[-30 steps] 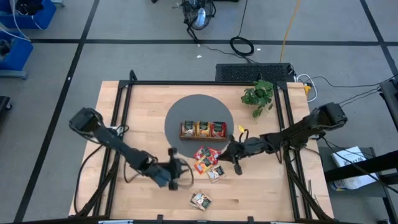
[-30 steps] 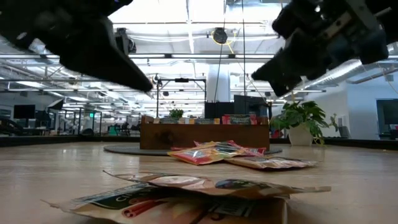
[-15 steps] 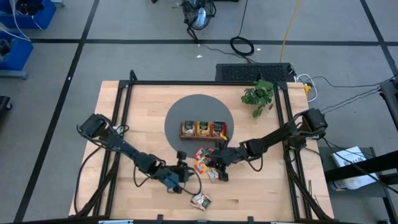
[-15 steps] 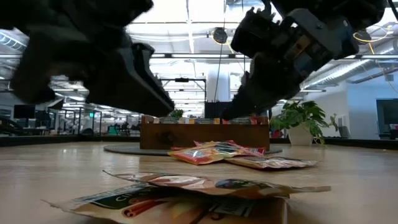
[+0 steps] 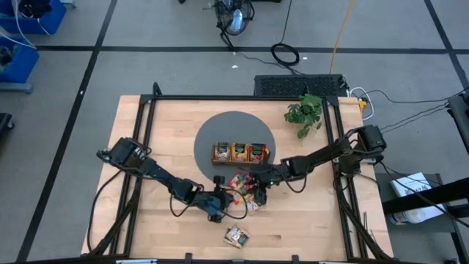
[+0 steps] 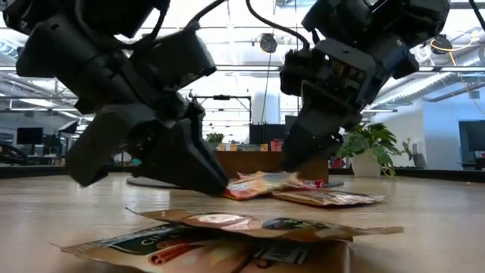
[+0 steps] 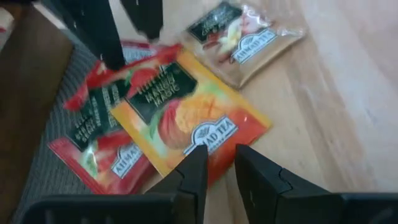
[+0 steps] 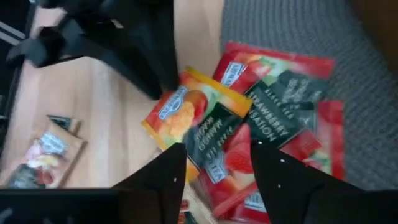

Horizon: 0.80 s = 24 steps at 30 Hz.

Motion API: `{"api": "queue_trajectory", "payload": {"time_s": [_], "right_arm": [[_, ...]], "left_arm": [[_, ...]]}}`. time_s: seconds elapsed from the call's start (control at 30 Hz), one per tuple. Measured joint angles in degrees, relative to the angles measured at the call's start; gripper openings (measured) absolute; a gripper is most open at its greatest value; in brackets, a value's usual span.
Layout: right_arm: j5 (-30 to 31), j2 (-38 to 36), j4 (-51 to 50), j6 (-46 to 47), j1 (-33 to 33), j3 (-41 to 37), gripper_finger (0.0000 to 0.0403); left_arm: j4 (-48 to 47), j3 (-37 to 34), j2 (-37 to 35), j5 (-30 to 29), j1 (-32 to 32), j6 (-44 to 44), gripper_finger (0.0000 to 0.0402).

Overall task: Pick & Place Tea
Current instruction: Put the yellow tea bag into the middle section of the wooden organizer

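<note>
Left tool (image 7: 217, 168), fingers narrowly parted & empty, sits just before flat orange-yellow mango tea sachet (image 7: 186, 118) on tabletop. Right tool (image 8: 214, 163) open above same sachet & red strawberry sachets (image 8: 280, 118). Judgement: only one arm should descend; pinch sachet edge.

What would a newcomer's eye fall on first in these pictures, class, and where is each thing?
Both dark arms meet over a bright heap of red and orange tea sachets at the grey mat's near edge, the left hand and right hand closing in from opposite sides. Behind the heap, on the mat, sits the wooden tray; two stray sachets lie overlapping near the table's front edge.
</note>
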Motion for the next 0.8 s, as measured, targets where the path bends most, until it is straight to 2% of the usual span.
{"api": "queue_trajectory", "payload": {"time_s": [0.17, 0.27, 0.53, 0.8], "right_arm": [[-1.4, 0.0, -0.5, 2.4, -1.5, 0.0, 0.0173], [-5.2, 0.1, -1.1, 4.1, -2.5, 0.0, 0.0169], [-10.7, 1.7, -2.5, 8.2, -2.8, 0.0, 0.0167], [-11.1, 2.2, -1.9, 7.7, -3.3, 0.0, 0.0166]], "left_arm": [[0.0, -0.1, 0.1, 0.1, 0.3, 0.1, 0.0088], [-0.2, -0.1, 0.1, 0.1, 0.9, -0.2, 0.0088], [1.1, -0.1, 1.3, -0.3, 1.6, -1.4, 0.0088], [3.2, 0.0, 2.1, -0.1, 2.1, -0.8, 0.0088]]}}
